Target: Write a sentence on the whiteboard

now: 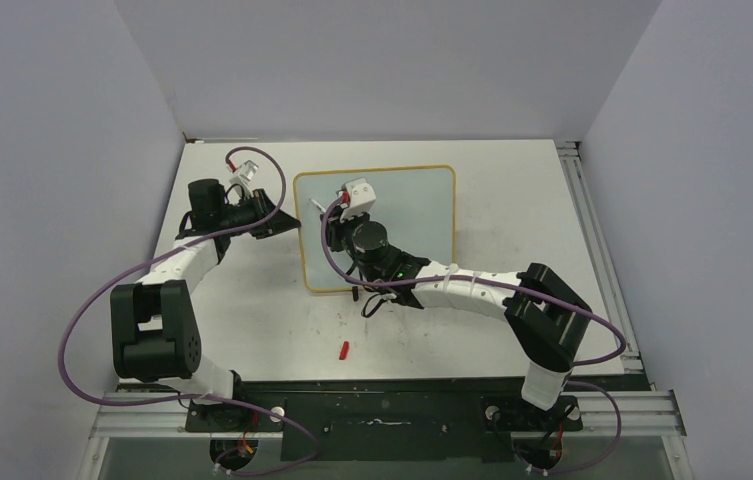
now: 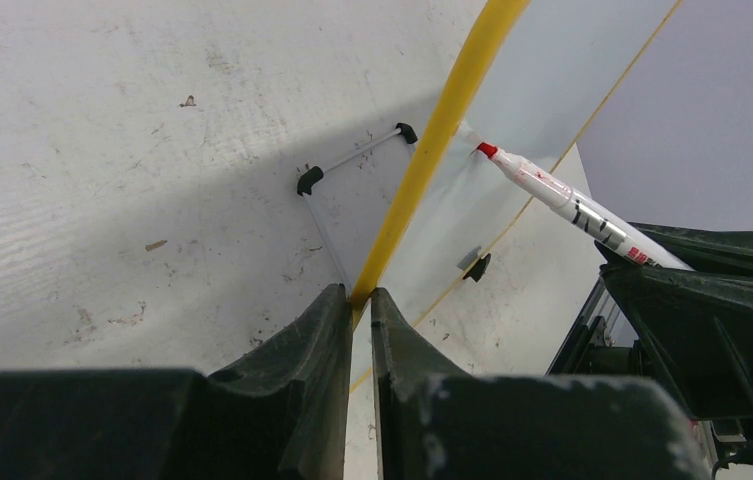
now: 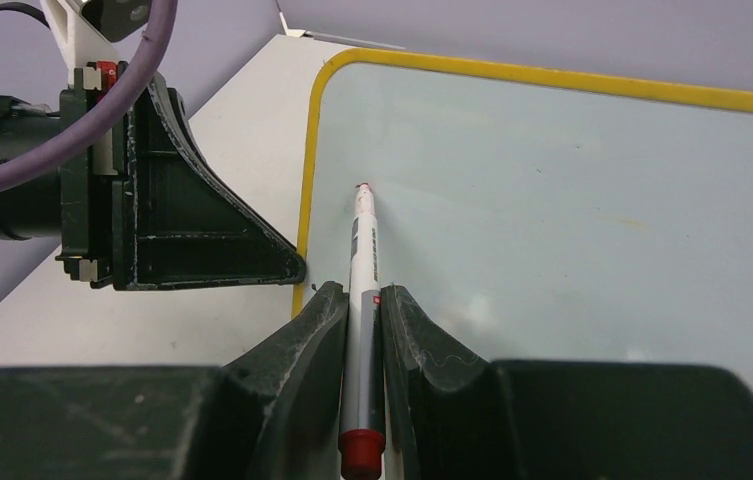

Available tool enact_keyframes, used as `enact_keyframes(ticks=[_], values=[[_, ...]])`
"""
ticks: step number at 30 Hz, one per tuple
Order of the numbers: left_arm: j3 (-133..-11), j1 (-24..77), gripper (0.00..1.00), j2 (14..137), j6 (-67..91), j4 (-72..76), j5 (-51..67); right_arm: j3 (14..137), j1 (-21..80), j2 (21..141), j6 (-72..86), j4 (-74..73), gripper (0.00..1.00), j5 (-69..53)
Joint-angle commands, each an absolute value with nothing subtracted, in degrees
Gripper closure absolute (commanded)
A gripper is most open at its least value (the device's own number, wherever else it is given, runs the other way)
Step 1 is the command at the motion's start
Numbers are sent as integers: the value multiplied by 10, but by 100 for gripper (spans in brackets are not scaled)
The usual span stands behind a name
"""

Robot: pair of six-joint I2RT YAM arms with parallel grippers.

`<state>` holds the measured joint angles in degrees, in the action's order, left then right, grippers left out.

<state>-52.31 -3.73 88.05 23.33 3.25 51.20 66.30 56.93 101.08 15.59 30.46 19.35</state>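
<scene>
One whiteboard (image 1: 412, 215) sits mid-table (image 1: 512, 330) in your top view. Left wrist: your left gripper (image 2: 360, 300) pinches the board's yellow frame (image 2: 432, 150), nearly closed. Right wrist: your right gripper (image 3: 360, 300) clamps a marker (image 3: 363, 250), its tip touching the board near that frame.

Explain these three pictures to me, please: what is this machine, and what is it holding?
These are two robot arms bolted to a table. The overhead picture shows the left arm and the right arm from above. The other two pictures come from small cameras on each wrist, looking along that arm's own fingers. On the table is a whiteboard with a yellow frame, and nearer the bases a small red piece, perhaps a cap. The left gripper pinches the board's left edge, apparently to steady it. The right gripper is closed on a marker, its red tip at the board. No writing shows yet.
</scene>
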Motion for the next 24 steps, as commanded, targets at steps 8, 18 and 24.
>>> enact_keyframes(ticks=[8,18,24], values=[[-534,-30,90,877,224,39,523,628,561,979,165,339,95,238],[-534,-30,91,876,222,38,525,609,557,959,166,334,95,247],[-534,-30,91,876,222,38,524,598,564,943,150,346,95,225]])
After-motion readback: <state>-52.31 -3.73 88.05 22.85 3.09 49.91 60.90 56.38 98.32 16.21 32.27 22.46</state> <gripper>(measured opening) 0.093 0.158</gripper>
